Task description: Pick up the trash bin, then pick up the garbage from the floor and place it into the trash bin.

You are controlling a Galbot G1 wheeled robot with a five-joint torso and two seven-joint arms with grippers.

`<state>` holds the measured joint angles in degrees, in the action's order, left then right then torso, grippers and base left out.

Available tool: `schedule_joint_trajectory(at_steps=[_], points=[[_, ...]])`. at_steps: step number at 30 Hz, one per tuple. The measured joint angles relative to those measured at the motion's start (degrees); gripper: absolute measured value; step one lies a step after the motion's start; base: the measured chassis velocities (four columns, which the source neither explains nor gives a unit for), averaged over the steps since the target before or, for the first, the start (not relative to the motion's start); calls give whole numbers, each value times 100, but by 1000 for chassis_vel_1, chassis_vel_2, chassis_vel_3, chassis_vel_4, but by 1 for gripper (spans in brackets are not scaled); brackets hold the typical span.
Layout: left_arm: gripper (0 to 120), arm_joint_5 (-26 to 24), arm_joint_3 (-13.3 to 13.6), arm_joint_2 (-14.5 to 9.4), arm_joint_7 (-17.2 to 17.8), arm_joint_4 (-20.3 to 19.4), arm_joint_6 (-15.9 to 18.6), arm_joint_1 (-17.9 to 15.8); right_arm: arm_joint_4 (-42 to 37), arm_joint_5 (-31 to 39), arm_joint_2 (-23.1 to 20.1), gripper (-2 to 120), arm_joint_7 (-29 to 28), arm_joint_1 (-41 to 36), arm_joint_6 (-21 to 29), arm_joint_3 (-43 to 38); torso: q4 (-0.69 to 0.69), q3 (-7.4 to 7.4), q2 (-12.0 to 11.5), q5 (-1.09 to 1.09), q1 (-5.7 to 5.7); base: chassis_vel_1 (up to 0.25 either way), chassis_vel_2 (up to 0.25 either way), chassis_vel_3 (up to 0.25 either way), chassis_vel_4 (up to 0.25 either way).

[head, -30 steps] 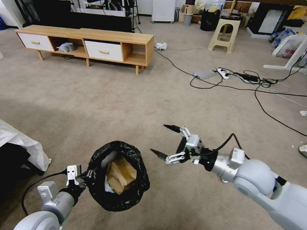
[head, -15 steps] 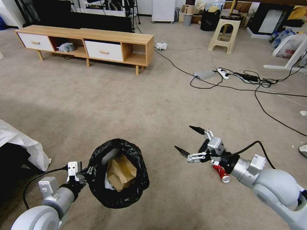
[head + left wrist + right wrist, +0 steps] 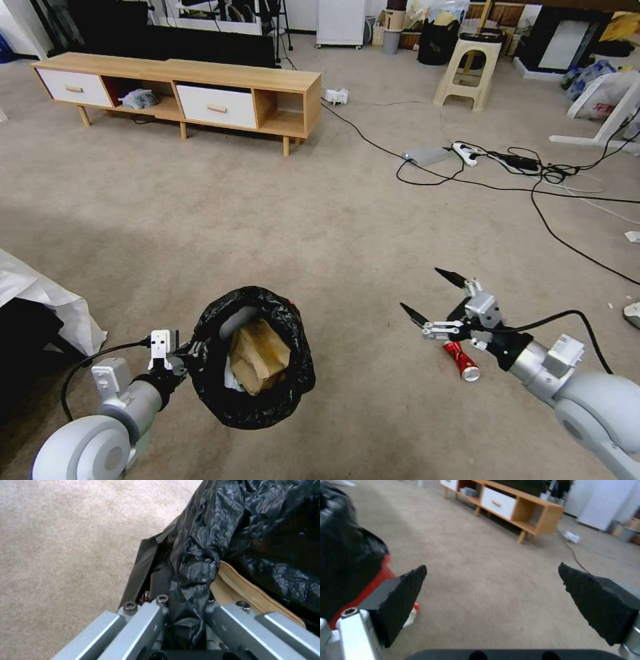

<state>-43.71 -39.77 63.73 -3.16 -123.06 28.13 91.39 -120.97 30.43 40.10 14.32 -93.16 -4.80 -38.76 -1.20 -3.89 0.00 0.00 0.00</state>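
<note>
No text, label, brand, number or sign could be read anywhere. The crushed red can on the carpet showed only plain red with no lettering that could be made out, and the brown paper box in the trash bin bore no readable print.

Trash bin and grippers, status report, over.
Left gripper shut on trash bin rim, bin held up, brown paper box inside. Right gripper open, empty, above red can on carpet. Nothing in the way.
</note>
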Motion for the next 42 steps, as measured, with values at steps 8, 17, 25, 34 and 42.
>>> schedule_joint_trajectory(at_steps=[8, 17, 25, 34, 42], points=[[1, 10, 93, 1, -29, 31, -1, -83, 405, -32, 22, 100, -196, 53, 26, 10, 2, 0, 0, 0, 0, 0, 0, 0, 0], [1, 27, 81, 80, -76, 146, -20, -144, 1183, 535, -201, 100, -542, 766, 462, 518, 2, 0, 0, 1, 0, 0, 0, 0, 0], [1, 50, 45, 220, -111, 278, -37, -207, 1896, 1622, -577, 100, -1107, 2298, 1218, 1948, 2, -1, 0, 0, 0, 0, 0, 0, 0], [1, 115, 13, 370, -161, 370, -65, -231, 2482, 2496, -877, 100, -1554, 3752, 2095, 3415, 2, -1, 0, 1, 0, 0, 0, 0, 0], [1, 148, -25, 487, -196, 474, -87, -282, 3074, 2964, -832, 100, -1665, 5022, 2936, 4547, 3, -1, 0, -1, 0, 0, 0, 0, 0]])
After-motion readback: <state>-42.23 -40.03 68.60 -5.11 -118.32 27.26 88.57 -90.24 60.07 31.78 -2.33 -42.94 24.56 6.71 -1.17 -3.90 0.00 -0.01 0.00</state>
